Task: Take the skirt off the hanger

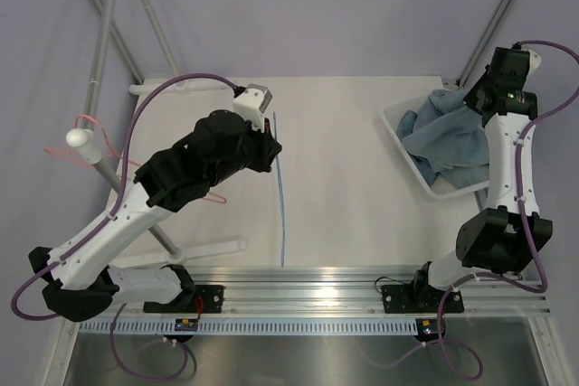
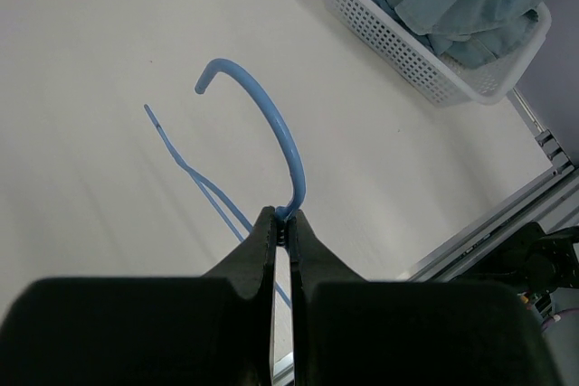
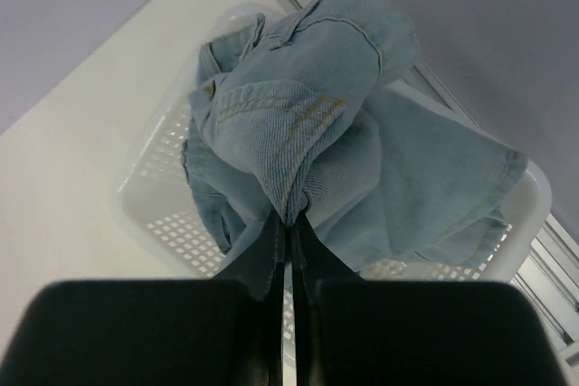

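Starting at the left edge, a grey rack (image 1: 102, 38) stands with what looks like a pink hanger (image 1: 84, 118) hooked on it, and it's out of play. Next along, the left gripper (image 2: 283, 216) is clamped tight on the blue hanger (image 2: 291, 146), pinching it right at the base of the hook. That hanger is bare, just wire over the table (image 2: 109, 42) with nothing draped on it, so the separation looks done.

Across to the right, the denim skirt (image 3: 303, 88) is bunched in the white basket (image 3: 158, 214) at the far right of the table, well apart from the hanger. The right gripper (image 3: 289, 221) is pinched onto a fold of it, with the fabric gathered up to the fingertips. It's hard to say from these angles whether the skirt's weight has settled in the basket or partly hangs from that grip. The basket holds the skirt and nothing else I can make out.

What's left, by my read, is to release the cloth and set the hanger down.
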